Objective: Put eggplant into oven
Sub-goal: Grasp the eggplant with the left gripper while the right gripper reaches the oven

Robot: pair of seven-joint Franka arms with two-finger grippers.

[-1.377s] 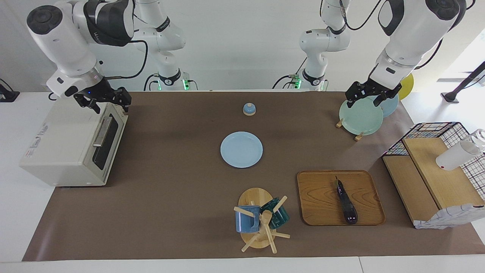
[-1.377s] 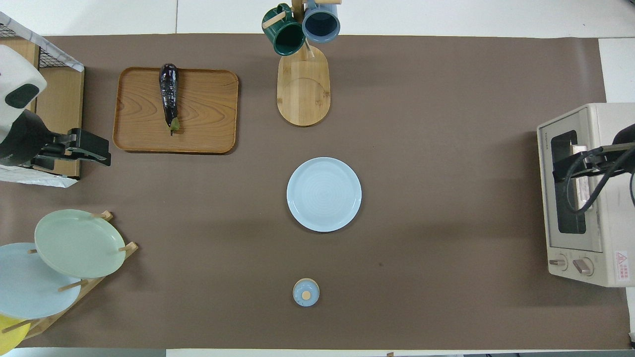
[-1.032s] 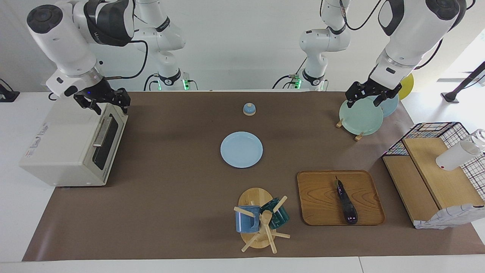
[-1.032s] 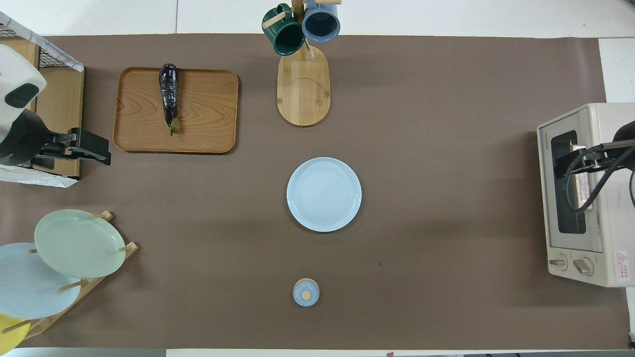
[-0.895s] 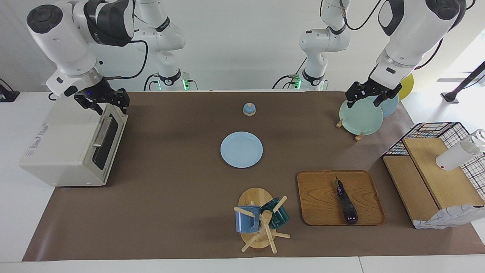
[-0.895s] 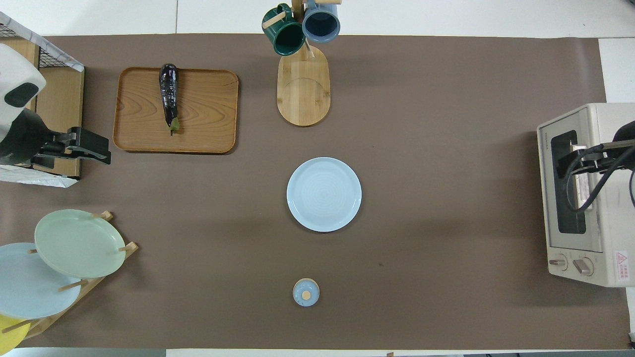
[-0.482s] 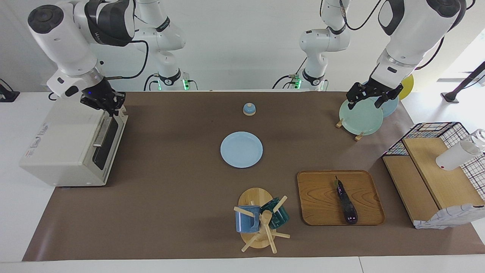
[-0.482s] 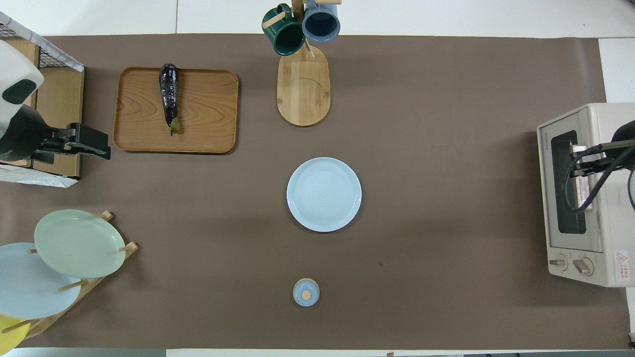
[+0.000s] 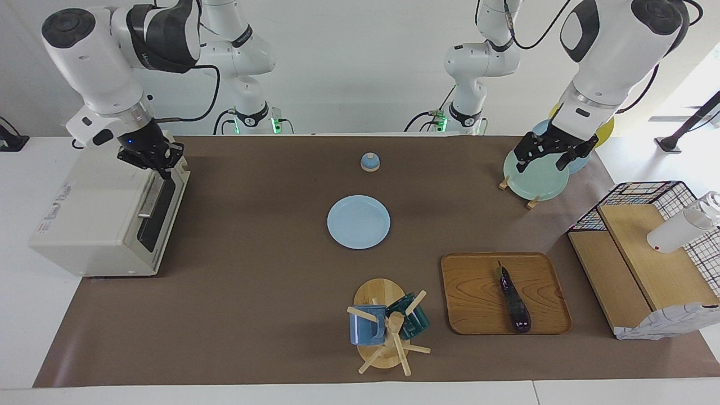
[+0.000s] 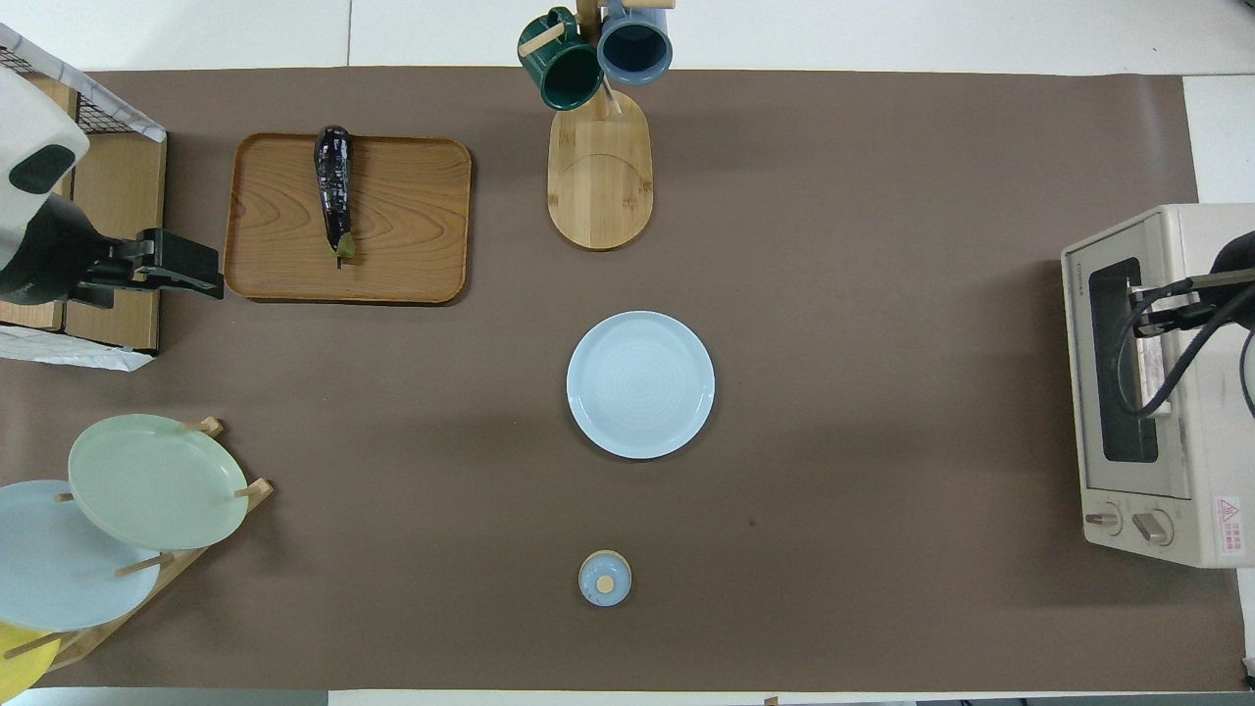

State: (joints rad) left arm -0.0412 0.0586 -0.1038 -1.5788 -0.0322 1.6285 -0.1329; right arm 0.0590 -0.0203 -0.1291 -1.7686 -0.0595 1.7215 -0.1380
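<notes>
Both views show right hand (image 9: 163, 166) at oven (image 9: 95, 216) handle.

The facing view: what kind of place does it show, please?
Probably a robot lab staged as a kitchen: two Franka arms at a paper-covered table, with a toaster oven, a plate rack and a mug tree.

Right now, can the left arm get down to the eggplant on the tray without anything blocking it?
Probably yes. The eggplant lies bare on the wooden tray, nothing over it. The left gripper, open, hangs beside the tray, with only bare mat between. The mug stand sits clear of that path.
</notes>
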